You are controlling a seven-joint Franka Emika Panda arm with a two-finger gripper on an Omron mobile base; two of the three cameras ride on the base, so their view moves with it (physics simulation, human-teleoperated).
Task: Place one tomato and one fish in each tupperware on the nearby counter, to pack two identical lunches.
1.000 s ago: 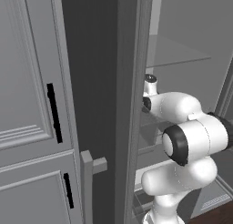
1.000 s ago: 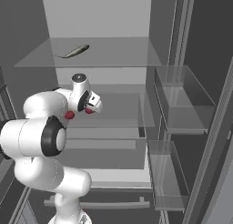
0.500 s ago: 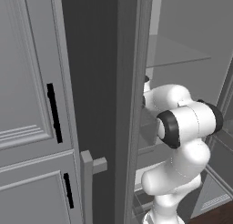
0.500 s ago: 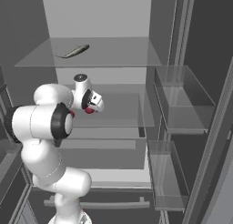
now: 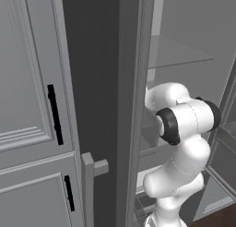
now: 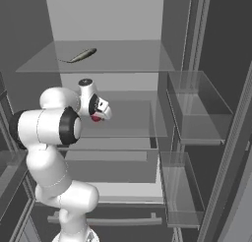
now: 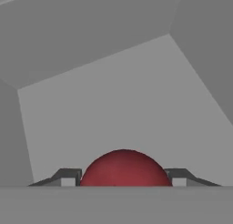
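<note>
Hand view puts the tomato (image 7: 123,168) at bottom centre, sitting between the two dark fingertips (image 7: 67,176) of the gripper (image 7: 123,180), which stand close against its sides. The jaws look closed just to the ball's width and gripping it, with nothing else in their hold. In the right base view the same red ball (image 6: 96,118) peeks out beside the hand at left of centre, inside the open fridge, over the middle glass shelf (image 6: 133,123).

So the step in hand is, by my judgement, carrying the first tomato out of the fridge. The next move calls for drawing the arm back clear of the shelves and door bins (image 6: 197,113), then getting to the counter and a tupperware (neither is in frame here).

A fish (image 6: 78,55) lies on the upper glass shelf, upper left of the right base view, well apart from the gripper.
</note>
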